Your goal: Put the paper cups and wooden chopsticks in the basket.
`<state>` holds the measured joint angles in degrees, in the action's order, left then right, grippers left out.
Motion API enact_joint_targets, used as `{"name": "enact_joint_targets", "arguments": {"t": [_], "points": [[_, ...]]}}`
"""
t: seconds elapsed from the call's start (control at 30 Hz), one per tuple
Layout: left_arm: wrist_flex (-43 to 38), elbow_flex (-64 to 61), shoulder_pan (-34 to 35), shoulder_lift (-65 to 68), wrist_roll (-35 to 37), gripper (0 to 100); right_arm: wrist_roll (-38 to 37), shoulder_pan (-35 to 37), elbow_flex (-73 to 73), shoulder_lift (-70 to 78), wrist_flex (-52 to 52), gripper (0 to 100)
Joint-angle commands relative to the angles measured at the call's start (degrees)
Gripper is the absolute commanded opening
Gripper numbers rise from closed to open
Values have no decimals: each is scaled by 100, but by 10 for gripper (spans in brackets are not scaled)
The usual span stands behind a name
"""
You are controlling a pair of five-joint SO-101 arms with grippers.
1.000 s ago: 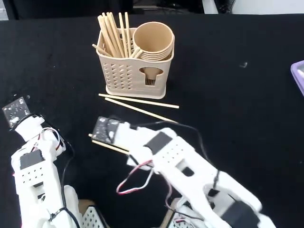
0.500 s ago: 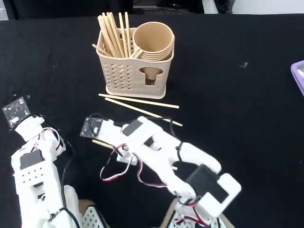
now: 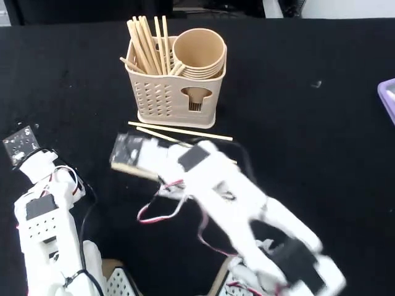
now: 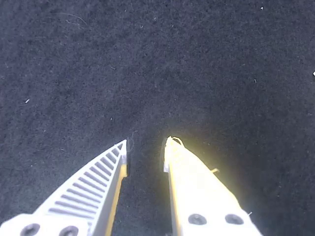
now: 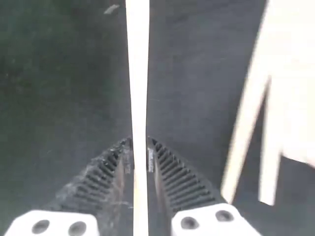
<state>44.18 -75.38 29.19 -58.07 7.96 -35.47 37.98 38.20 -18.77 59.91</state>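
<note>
Chopstick [image 5: 137, 73] clamped in right gripper [image 5: 140, 145], near basket [image 3: 162, 98]; left gripper [image 4: 145, 145] parted, holding nothing, over black table [image 4: 147, 49]

Black table [image 3: 308, 154] here; the basket [image 3: 176, 92] stands toward its far side; two loose chopsticks [image 3: 185, 132] lie just before it; a purple object [image 3: 387, 95] sits at the right edge.

Black cloth-covered table [image 3: 321, 185], purple object [image 3: 387, 95] cut off at its right edge, pale surface [image 3: 345, 7] behind the far right corner.
</note>
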Motion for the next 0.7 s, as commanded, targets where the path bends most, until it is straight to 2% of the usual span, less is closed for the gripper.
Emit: {"name": "enact_joint_targets", "arguments": {"t": [0.0,0.1,0.23,0.4,0.67], "points": [[-88,127,40,-105,18,134,176,-343,-101,-1543,70,10],[-88,127,40,-105,18,134,475,-448,-163,-2413,-35,10],[-88,127,13,-105,26,134,1116,-457,-470,-3029,-870,10],[-88,127,40,-105,18,134,1222,-466,-646,-2677,-2215,10],[-88,127,40,-105,18,134,1266,-457,-1701,-1411,-3657,11]]}}
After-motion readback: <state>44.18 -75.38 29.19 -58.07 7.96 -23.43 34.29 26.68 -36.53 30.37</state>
